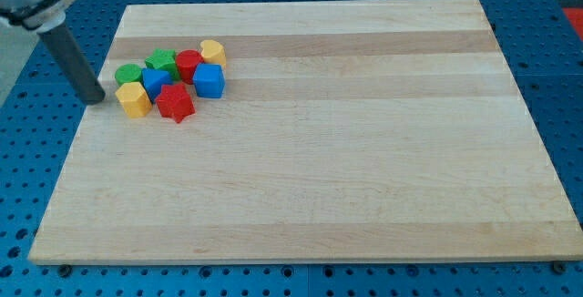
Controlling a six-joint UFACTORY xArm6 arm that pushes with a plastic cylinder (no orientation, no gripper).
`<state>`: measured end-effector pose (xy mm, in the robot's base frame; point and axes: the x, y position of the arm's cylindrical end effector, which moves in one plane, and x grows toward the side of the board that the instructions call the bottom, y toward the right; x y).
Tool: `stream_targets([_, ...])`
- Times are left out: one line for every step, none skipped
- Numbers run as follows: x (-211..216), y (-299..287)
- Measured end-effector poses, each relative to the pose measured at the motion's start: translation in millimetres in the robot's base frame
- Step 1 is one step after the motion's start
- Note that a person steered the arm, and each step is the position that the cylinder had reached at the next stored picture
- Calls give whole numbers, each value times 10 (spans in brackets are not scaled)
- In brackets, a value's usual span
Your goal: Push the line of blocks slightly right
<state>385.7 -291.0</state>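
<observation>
Pale wooden board (364,169) lies on a blue perforated bench (27,206), and eight small blocks cluster near its top left corner: two green, two red, two blue, two yellow. They touch in a loose, slanted bunch rather than a clean line: green rounded block (128,74), green star block (162,60), red cylinder block (189,63) and yellow rounded block (213,53) along the upper side; yellow hexagonal block (134,99), small blue block (156,82), red star block (175,102) and blue cube block (209,81) below. My tip (95,100), a plain dark rod with no fingers to part or close, stands just left of the yellow hexagonal block, apart from it, at the board's left edge
</observation>
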Motion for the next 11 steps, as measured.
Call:
stream_targets([-199,224])
stream_targets([-254,318])
stream_targets([-252,439])
stream_targets([-242,678])
stream_targets([-234,975])
stream_targets([-161,1284])
stream_targets([-105,1260])
stream_targets([-77,1107])
stream_targets([-23,1154])
stream_targets([49,1466])
stream_targets([174,1791])
